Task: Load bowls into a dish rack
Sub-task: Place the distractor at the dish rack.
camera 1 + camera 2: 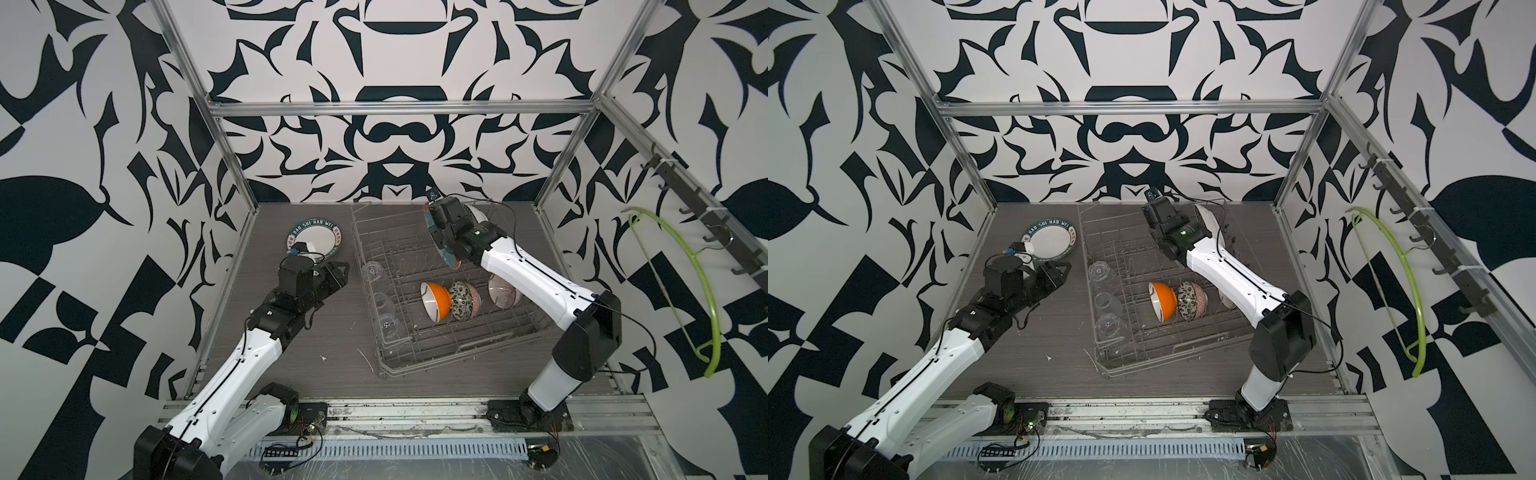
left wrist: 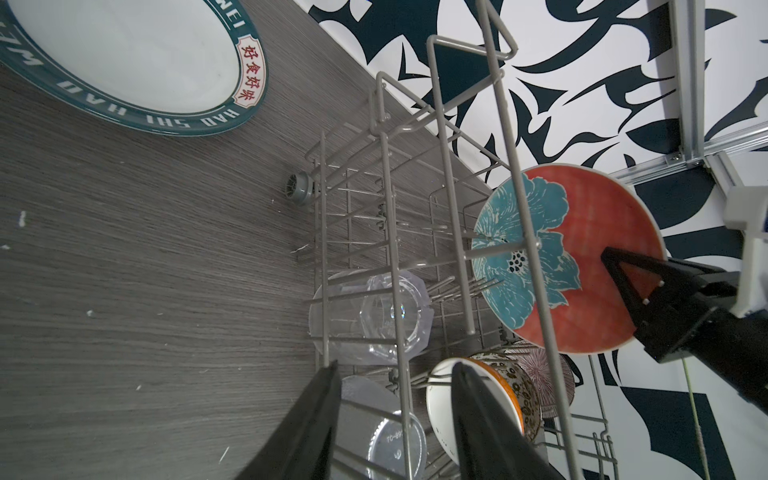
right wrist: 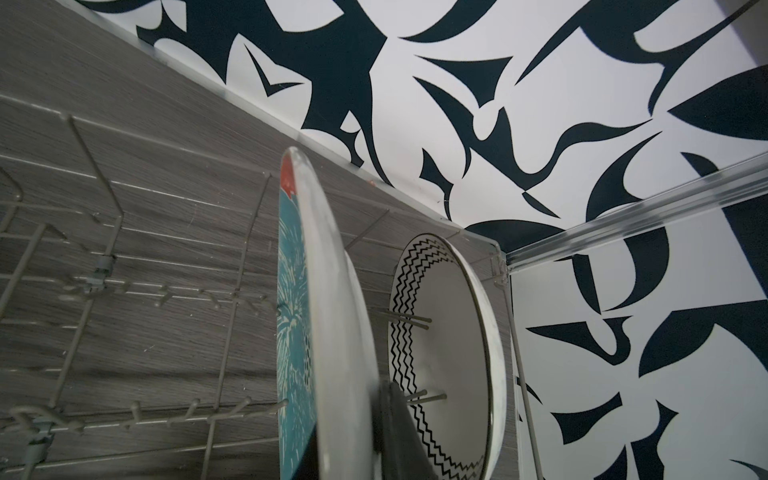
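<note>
Grey wire dish rack (image 1: 453, 332): sits at an angle on the right part of the table (image 1: 307, 357) and holds every bowl in view.
Orange bowl (image 1: 437, 306): on edge among the tines in the near part of the rack, white inside facing left.
Floral bowl (image 1: 465, 306): on edge just beside the orange one; I cannot tell whether they touch.
Striped bowl (image 1: 503, 296): on edge further right in the same row.
Progress: by my reading the bowl loading is done, as no bowl lies outside the rack. Only plates are loose.
Right gripper (image 2: 615, 266): fingers pinch the rim of the flower plate (image 2: 594, 216), held upright over the far end of the rack, beside a zigzag dish (image 3: 449, 353).
Left gripper (image 1: 337, 272): fingers spread with nothing between them, hovering just outside the rack's left wall, near the lettered plate (image 1: 318, 241) on the table.
Hidden: the right arm covers part of the striped bowl in both top views. Whether the flower plate's lower edge sits between tines cannot be told. The clear glasses (image 1: 386, 324) along the left wall are faint, so their count is uncertain.
</note>
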